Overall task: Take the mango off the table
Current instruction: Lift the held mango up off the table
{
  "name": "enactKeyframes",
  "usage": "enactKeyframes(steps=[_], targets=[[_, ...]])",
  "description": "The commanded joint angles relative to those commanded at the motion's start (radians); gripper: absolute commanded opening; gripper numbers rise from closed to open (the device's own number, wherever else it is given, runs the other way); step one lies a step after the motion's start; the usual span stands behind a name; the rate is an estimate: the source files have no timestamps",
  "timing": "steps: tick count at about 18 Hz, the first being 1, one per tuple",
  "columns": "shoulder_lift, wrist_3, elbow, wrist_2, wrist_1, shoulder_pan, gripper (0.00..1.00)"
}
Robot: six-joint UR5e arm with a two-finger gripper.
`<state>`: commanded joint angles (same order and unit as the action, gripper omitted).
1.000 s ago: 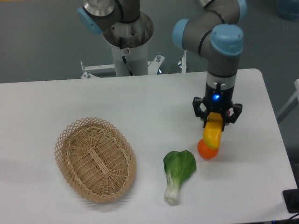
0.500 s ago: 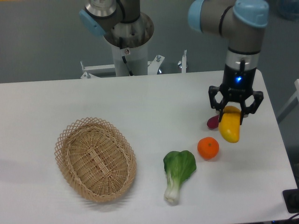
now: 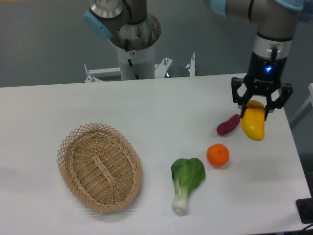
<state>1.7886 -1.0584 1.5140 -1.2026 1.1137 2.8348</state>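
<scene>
The mango, yellow with an orange upper end, hangs upright above the white table at the right side. My gripper is shut on its top, black fingers on both sides. The fruit is clear of the tabletop, well above the surface near the right edge.
A dark purple-red sweet potato lies just left of the mango. A round orange sits below it, a green bok choy further left, and a woven basket at the left. The robot base stands at the back.
The arm has risen and swung right and back, carrying the mango away from the orange. The sweet potato, hidden a second ago, now shows.
</scene>
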Motion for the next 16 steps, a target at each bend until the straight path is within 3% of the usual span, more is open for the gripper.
enactKeyframes(steps=[4,9,16], targets=[[0.002,-0.028,0.002,-0.002,0.005,0.005,0.49],[-0.002,-0.106,-0.002,-0.008,0.055,0.026,0.49],[-0.003,-0.114,-0.002,-0.009,0.055,0.037,0.49]])
